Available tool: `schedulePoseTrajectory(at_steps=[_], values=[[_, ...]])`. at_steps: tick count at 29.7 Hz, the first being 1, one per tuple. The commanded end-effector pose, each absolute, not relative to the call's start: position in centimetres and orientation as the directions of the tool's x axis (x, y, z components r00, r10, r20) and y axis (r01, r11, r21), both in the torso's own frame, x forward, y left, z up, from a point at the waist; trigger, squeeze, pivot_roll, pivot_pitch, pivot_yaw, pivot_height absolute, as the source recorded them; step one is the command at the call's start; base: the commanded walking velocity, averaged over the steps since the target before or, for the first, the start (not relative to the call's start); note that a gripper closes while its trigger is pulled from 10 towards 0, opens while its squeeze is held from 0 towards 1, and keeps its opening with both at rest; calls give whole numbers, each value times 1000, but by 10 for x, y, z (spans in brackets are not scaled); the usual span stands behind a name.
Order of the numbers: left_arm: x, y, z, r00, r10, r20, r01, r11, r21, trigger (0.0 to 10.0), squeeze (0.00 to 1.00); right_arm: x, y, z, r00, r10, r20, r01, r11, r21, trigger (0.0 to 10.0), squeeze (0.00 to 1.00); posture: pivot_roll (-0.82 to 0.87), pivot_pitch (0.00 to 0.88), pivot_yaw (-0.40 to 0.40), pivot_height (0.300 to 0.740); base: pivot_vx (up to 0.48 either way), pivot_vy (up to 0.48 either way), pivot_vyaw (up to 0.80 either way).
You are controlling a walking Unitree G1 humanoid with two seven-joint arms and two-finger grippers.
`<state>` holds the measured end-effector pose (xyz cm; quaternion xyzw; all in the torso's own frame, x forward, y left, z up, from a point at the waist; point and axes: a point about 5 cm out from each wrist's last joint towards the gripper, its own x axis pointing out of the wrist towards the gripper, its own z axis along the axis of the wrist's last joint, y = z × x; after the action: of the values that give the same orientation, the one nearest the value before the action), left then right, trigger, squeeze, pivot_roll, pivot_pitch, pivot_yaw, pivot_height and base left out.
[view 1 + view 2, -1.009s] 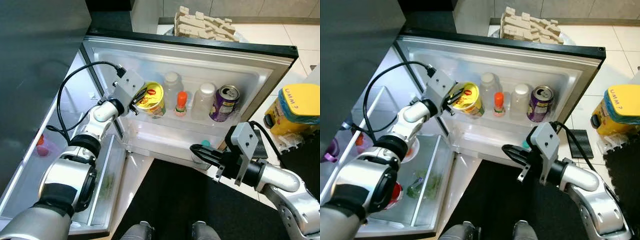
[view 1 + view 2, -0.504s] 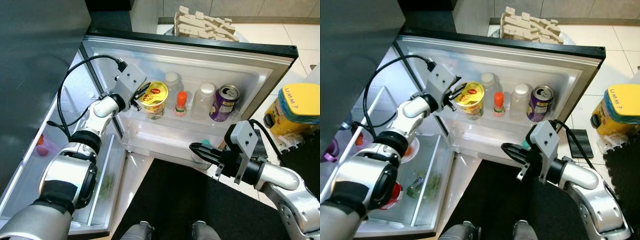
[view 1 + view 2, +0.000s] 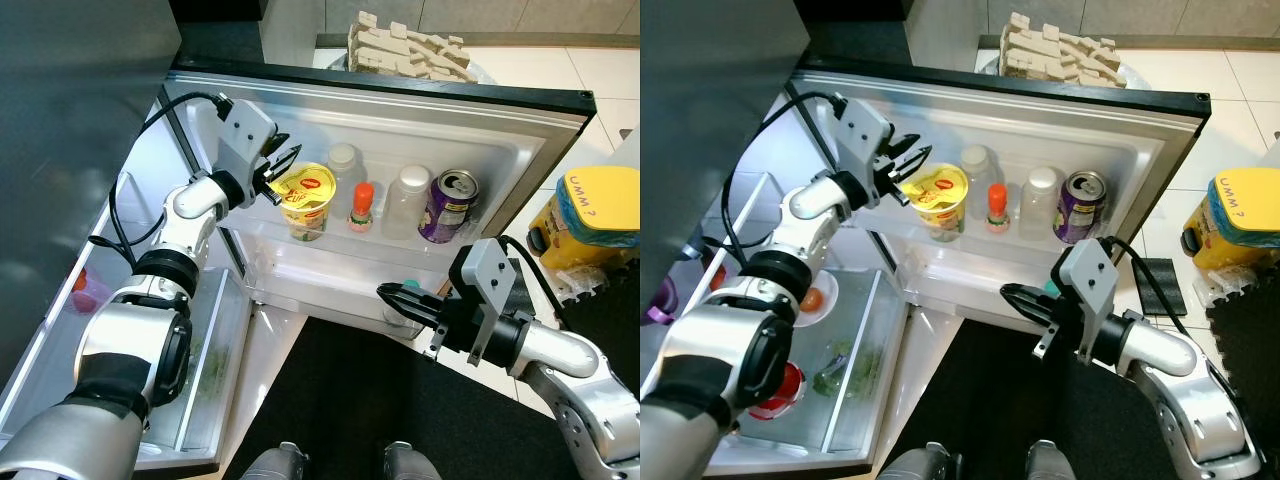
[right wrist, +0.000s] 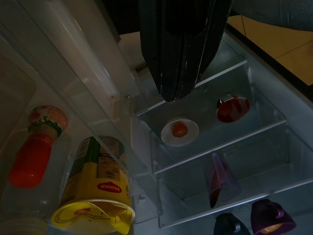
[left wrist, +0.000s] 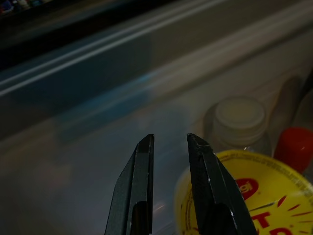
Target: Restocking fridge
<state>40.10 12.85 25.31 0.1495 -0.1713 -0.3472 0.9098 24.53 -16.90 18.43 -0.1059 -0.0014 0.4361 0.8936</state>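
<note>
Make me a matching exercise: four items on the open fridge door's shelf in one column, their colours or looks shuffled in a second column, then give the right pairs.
Items:
1. noodle cup
2. small sauce bottle
3. drink can
4. plastic bottle

Looks:
A. purple body with a silver top
B. yellow lid with a red logo
C. clear with a white cap
D. orange-red cap

Pairs: 1-B, 2-D, 3-A, 4-C
</note>
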Motion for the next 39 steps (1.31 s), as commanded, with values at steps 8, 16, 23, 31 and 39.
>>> schedulePoseTrajectory(at_steps=[8,16,23,31,39], values=[[398,146,268,626,-734,264,670,680,300,10000,0,243,-166,182,597,797,-84,-797,578,-177,10000,0,-52,252,114,740,0,0,0],[382,154,264,414,-877,243,859,465,214,10000,0,247,-165,181,581,809,-86,-809,562,-174,10000,0,-45,218,107,740,0,0,0],[363,156,246,241,-952,187,953,269,138,10000,0,250,-166,179,573,814,-92,-815,554,-172,10000,0,-41,186,103,740,0,0,0],[345,152,225,148,-981,123,983,160,87,10000,0,258,-170,175,578,809,-108,-812,556,-179,10000,0,-35,147,80,740,0,0,0],[321,153,187,113,-994,5,994,113,-4,10000,0,266,-175,175,594,797,-113,-798,566,-206,10000,0,-28,127,68,740,0,0,0]])
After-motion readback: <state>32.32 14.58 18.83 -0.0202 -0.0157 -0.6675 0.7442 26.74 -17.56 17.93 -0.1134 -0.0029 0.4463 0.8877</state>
